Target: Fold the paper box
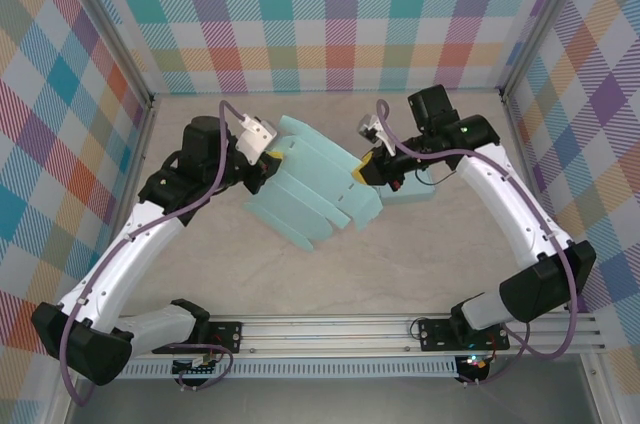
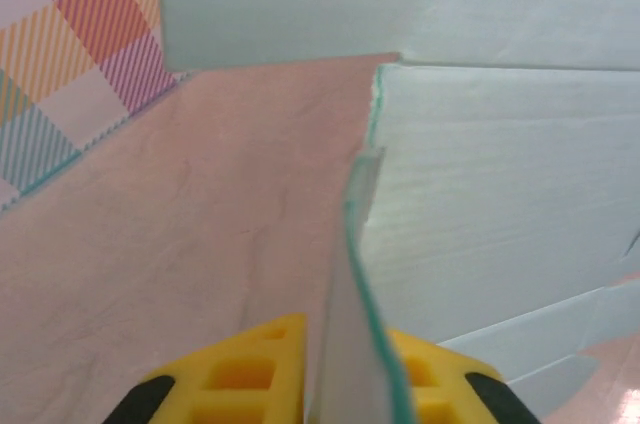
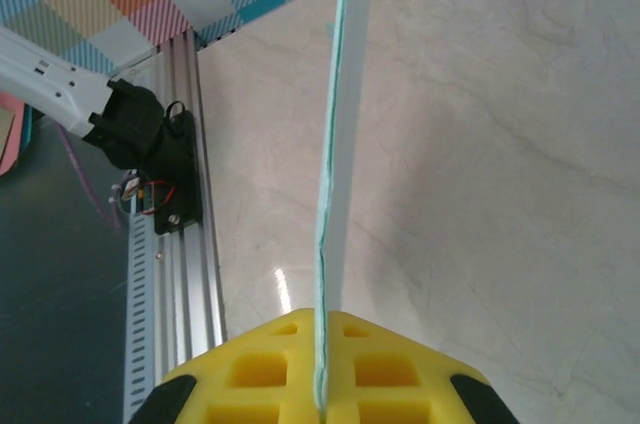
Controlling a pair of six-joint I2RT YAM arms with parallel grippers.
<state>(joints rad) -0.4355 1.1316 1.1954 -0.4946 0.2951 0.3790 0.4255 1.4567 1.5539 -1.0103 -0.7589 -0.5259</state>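
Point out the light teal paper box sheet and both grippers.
Light teal flat paper box sheet (image 1: 318, 194): top external view, middle of its panels.
Left gripper (image 1: 273, 156): top external view, between its yellow fingers, at the sheet's left edge.
Right gripper (image 1: 366, 170): top external view, between its yellow fingers, at the sheet's right edge.

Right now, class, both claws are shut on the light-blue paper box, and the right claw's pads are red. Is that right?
Not quite. The right wrist view shows that the pads of the right claw are yellow, not red. The rest holds: it and the left claw are both shut on the light-blue paper box.
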